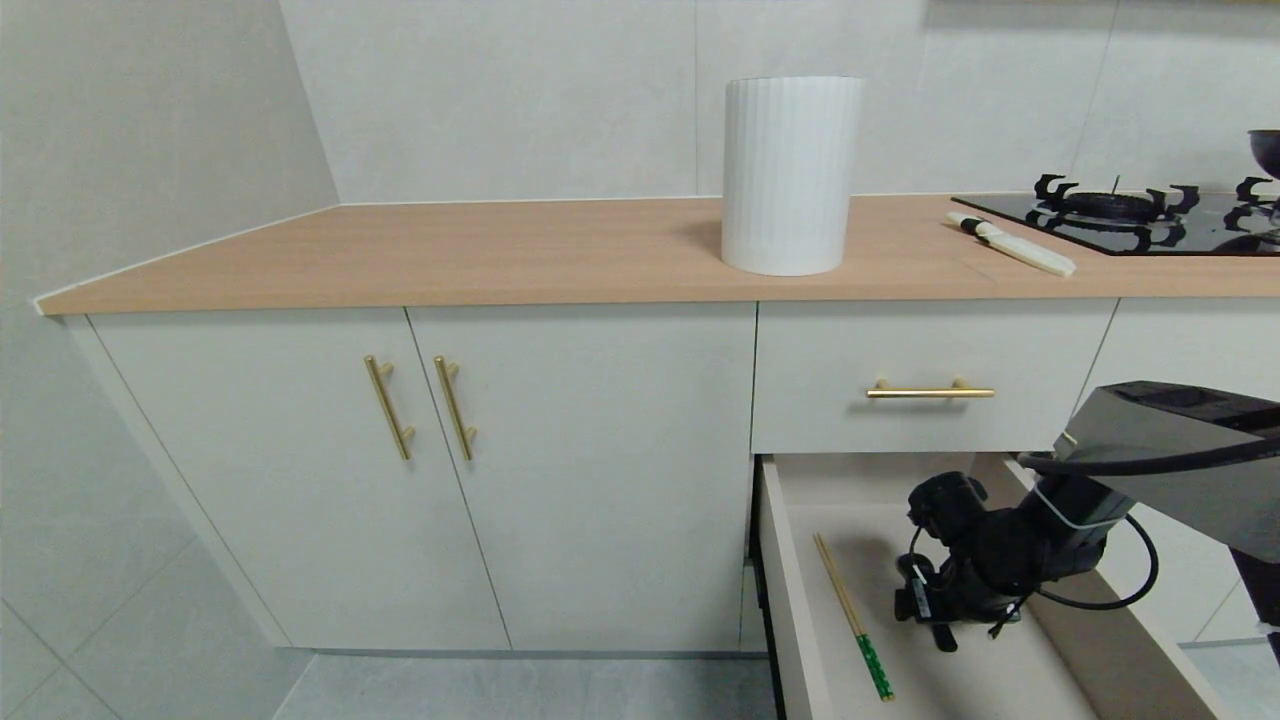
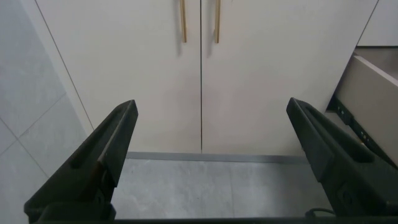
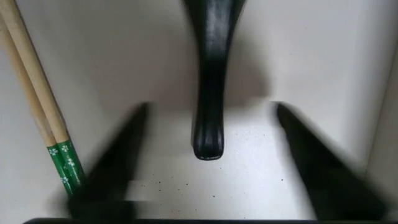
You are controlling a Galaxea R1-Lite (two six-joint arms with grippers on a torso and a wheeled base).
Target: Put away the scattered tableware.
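My right pincer [image 1: 935, 615] hangs in the drawer [image 1: 790, 580], fingers apart. The black spoon [image 3: 208, 74] lies between them, beside 2 chopsticks [image 1: 852, 625]. Best lift straight up w/o nudging either. Left pincer [image 2: 210, 109] apart too.

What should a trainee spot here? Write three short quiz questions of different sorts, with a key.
1. True or false: the chopsticks lie on the counter.
2. What lies on the counter between the canister and the stove? A) knife B) bowl C) fork
3. Fill in: the left end effector is ____ (open or shut).

Key:
1. False. They lie in the open drawer.
2. A, the knife.
3. Open, with nothing between its fingers.
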